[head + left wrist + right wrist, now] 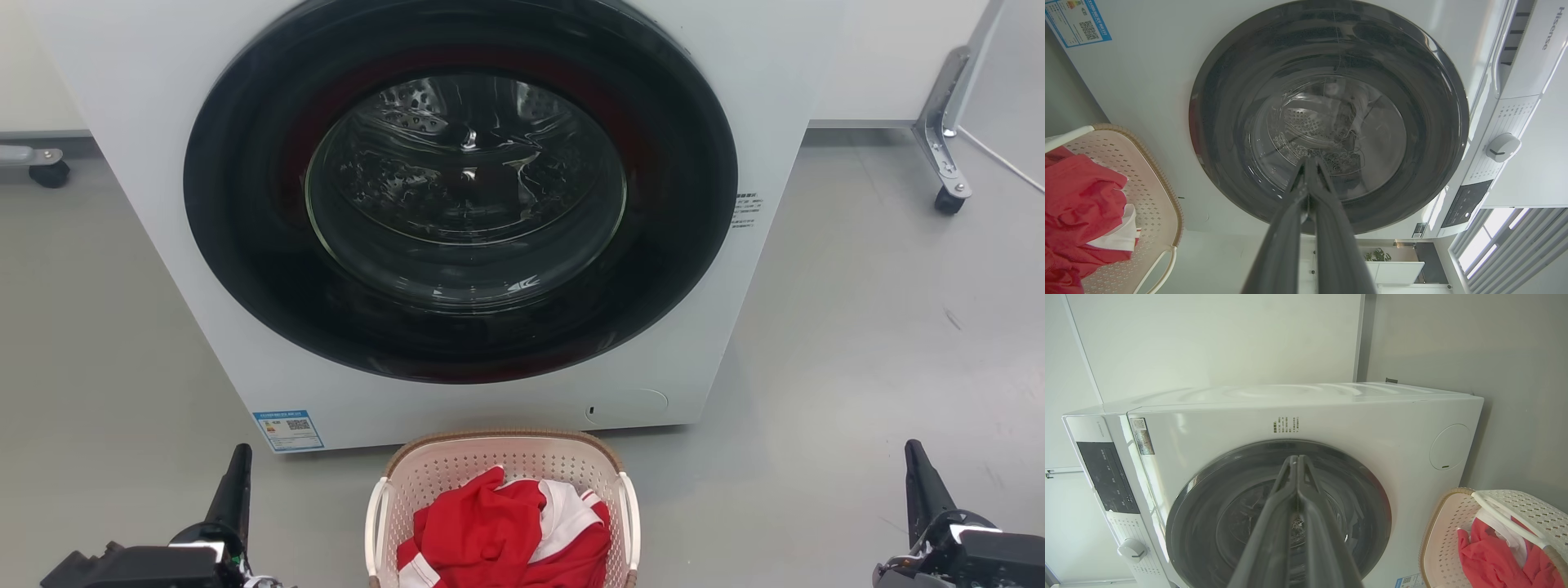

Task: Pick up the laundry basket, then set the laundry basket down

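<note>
Grey floor (857, 343), with a white washing machine (139, 122) whose round door faces us. We note the laundry basket (506, 461) on the floor just before the machine, red and white cloth (490, 531) inside. We find the left gripper (1308, 163) and the right gripper (1297, 459) each with fingers pressed together, holding nothing, apart from the basket on either side.

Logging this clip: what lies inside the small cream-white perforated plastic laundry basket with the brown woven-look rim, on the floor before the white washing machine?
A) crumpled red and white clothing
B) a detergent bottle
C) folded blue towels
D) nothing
A: crumpled red and white clothing is heaped inside the cream-white perforated plastic laundry basket, which stands in front of the white washing machine.
</note>
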